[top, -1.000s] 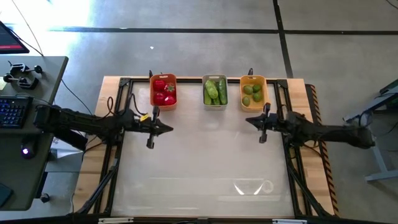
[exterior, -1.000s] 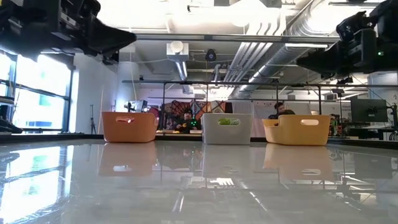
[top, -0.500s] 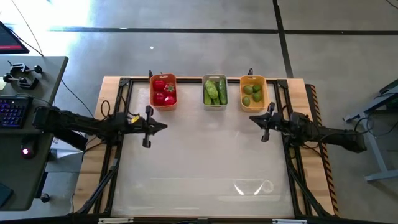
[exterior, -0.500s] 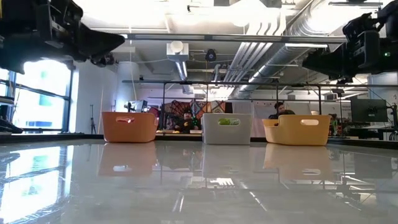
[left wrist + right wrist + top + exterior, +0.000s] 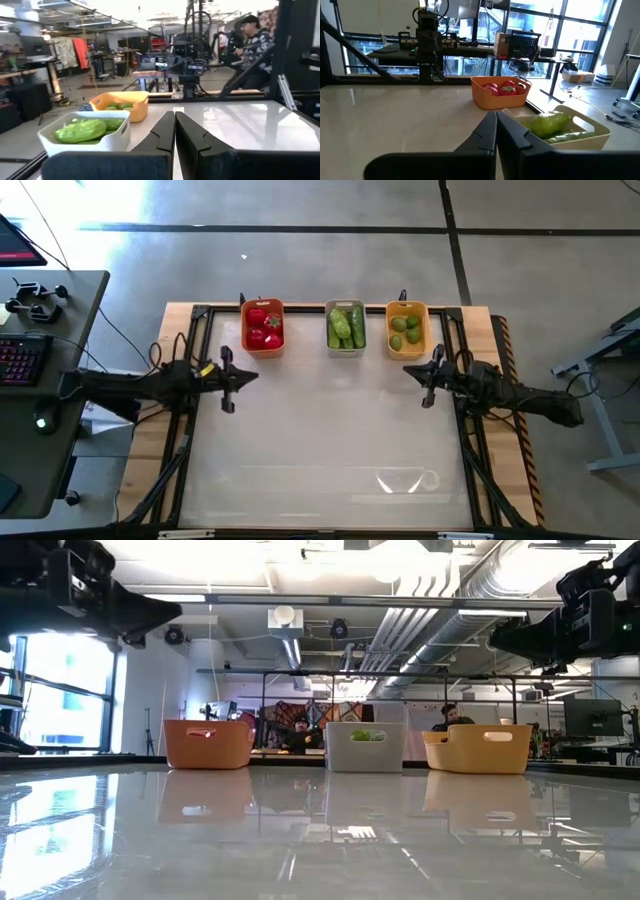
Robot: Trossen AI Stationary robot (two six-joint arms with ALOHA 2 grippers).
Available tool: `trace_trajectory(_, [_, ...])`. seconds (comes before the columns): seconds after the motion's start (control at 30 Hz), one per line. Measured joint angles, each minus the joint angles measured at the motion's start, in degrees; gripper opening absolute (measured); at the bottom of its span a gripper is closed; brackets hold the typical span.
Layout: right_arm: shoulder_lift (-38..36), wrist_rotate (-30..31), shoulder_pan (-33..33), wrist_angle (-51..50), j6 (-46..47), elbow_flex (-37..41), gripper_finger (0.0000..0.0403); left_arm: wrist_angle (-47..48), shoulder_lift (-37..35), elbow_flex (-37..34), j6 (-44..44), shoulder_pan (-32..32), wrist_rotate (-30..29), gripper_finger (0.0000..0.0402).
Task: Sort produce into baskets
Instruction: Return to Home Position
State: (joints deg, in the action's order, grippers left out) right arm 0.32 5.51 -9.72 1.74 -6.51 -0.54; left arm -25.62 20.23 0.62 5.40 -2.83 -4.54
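Observation:
Three bins stand in a row at the table's far edge. The orange-red bin [image 5: 262, 327] holds red bell peppers. The pale grey bin [image 5: 346, 326] holds dark-green cucumbers [image 5: 82, 131]. The yellow-orange bin [image 5: 407, 329] holds green limes [image 5: 118, 106]. My left gripper [image 5: 252, 375] is shut and empty, above the table near its left edge, on the near side of the orange-red bin. My right gripper [image 5: 408, 370] is shut and empty, near the right edge, on the near side of the yellow-orange bin. Both grippers show high up in the low view.
The glossy white tabletop [image 5: 330, 440] stretches from the bins to the near edge. A dark frame [image 5: 190, 410] runs along the table's sides. A desk with a keyboard [image 5: 20, 360] stands off the left edge. People [image 5: 252, 40] show in the room behind.
My left gripper has drawn back toward the table's left edge. My right gripper has drawn back a little toward the right edge. Both have stayed shut. The bins and produce have kept still.

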Motion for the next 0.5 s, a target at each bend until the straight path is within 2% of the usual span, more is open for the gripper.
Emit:
trace_trajectory(0.3, [0.0,0.8,0.0,0.1,0.2,0.0,0.0,21.3,-20.2,0.0,-3.7,0.0,-5.7,0.0])
trace_trajectory(0.5, [0.0,1.0,-0.8,0.2,0.4,0.0,0.0,23.1,-20.1,0.2,-3.6,0.7,-7.5,0.0])
